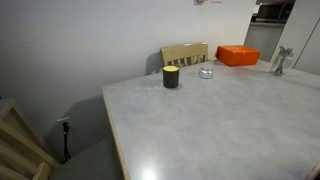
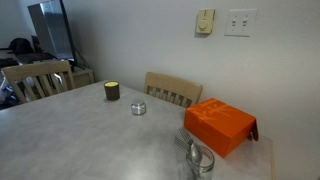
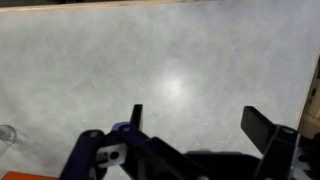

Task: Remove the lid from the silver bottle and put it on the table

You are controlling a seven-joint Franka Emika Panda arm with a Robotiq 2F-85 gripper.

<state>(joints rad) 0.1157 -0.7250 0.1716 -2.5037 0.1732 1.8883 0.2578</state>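
Observation:
The silver bottle [image 1: 205,72] is a small squat silvery container standing on the pale grey table [image 1: 200,130], just beside a taller black cup with a yellowish top [image 1: 171,77]. Both exterior views show it [image 2: 138,108], with the cup [image 2: 112,91] and the table [image 2: 90,140]. I cannot make out its lid separately. In the wrist view my gripper [image 3: 200,125] is open and empty above bare table [image 3: 170,60]. The bottle does not show in the wrist view. The arm does not show in either exterior view.
An orange box [image 1: 238,56] [image 2: 220,123] lies near the table's edge, with a tall glassy silvery object [image 1: 281,62] [image 2: 197,157] beside it; its edge shows in the wrist view [image 3: 5,135]. Wooden chairs [image 1: 185,53] [image 2: 172,90] [image 2: 35,76] stand at the table.

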